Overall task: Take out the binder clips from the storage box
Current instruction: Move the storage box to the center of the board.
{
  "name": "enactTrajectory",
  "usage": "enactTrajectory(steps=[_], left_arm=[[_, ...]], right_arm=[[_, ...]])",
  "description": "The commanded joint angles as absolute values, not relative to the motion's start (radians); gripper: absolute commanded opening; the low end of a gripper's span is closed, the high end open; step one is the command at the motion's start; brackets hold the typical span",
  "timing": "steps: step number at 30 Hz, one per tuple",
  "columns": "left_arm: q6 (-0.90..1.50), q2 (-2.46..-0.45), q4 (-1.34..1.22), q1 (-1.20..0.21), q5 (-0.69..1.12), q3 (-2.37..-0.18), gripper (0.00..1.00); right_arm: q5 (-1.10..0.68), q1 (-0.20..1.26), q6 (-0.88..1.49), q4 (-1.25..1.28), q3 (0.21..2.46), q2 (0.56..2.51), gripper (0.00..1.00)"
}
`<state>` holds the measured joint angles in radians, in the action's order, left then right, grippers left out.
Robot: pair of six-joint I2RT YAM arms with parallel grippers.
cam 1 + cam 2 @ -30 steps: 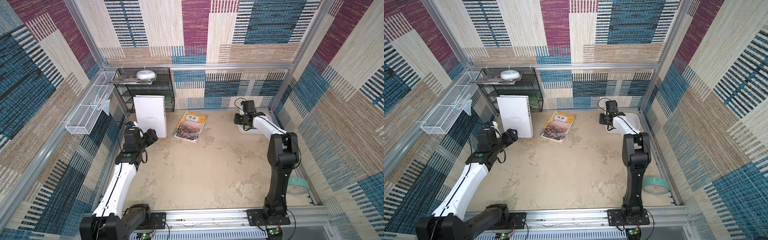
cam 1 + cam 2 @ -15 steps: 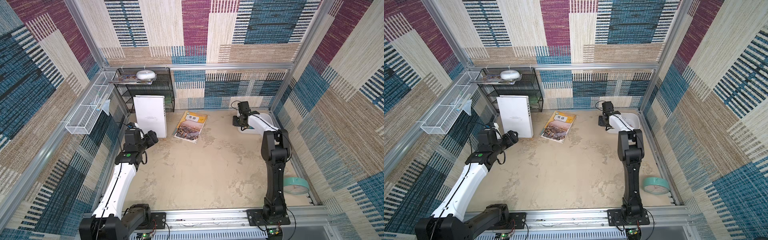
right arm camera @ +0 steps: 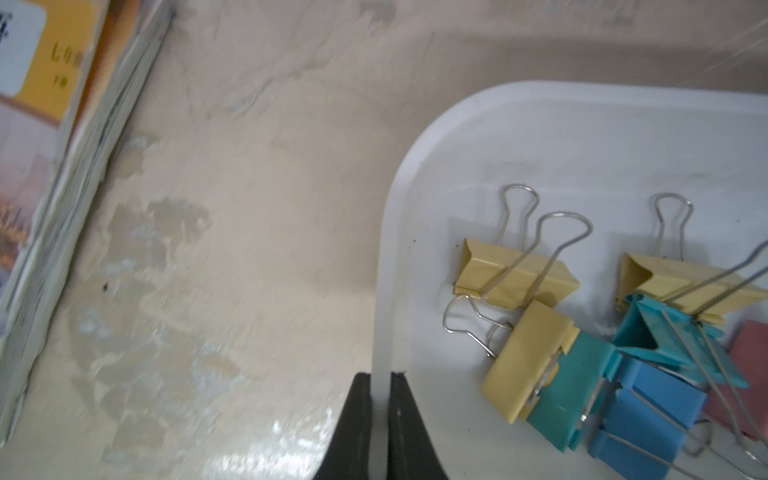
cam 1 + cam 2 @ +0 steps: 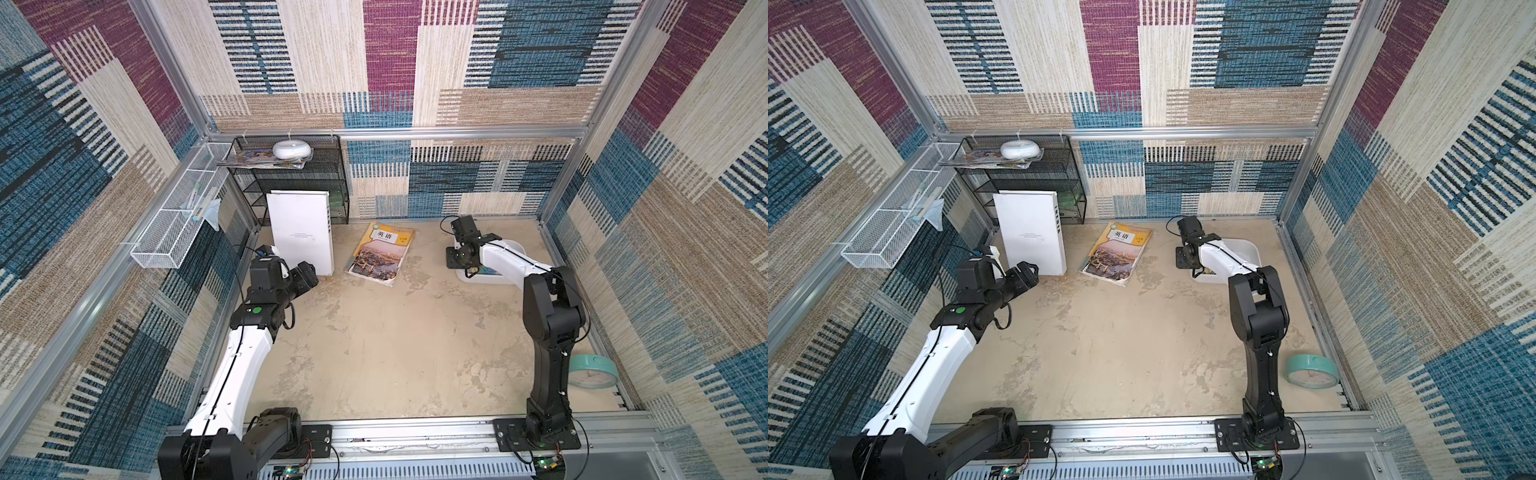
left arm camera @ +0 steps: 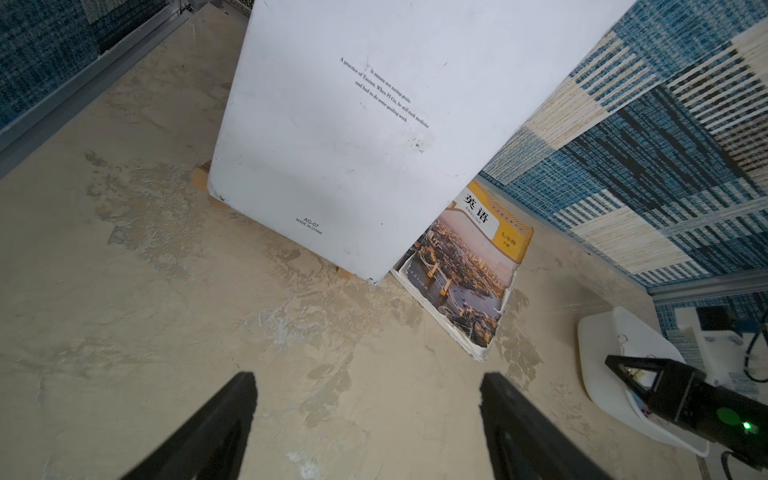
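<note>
Binder clips point(image 3: 552, 365) — wire-looped — in round-cornered storage box point(image 3: 582, 137).

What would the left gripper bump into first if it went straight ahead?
Probably the bottom corner of the standing white book, right ahead of the open left gripper. It might just miss and reach the flat textbook; depth is unclear.

Coloured binder clips point(image 3: 515, 274) heaped inside white storage box point(image 3: 602, 124)
</note>
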<state>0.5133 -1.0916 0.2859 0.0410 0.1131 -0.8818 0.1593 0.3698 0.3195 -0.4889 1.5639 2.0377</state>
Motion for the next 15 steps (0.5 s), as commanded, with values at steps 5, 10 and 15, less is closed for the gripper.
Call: enactTrajectory(steps=[5,10,15], left_arm=[[0.545,-1.068,0.286,0.027,0.147,-0.860,0.89],[0.542,-1.035,0.285,-0.023,0.106,-0.843,0.89],[0.543,-1.013,0.300,-0.066,0.075,-0.840,0.89]], right_arm=[[0.153,0.552,0.566,-0.440,1.414,1.947,0.00],[0.163,0.673,0.643,-0.442,1.471,1.992,0.00],[0.155,0.755,0.686,-0.487,1.598,2.091,0.00]])
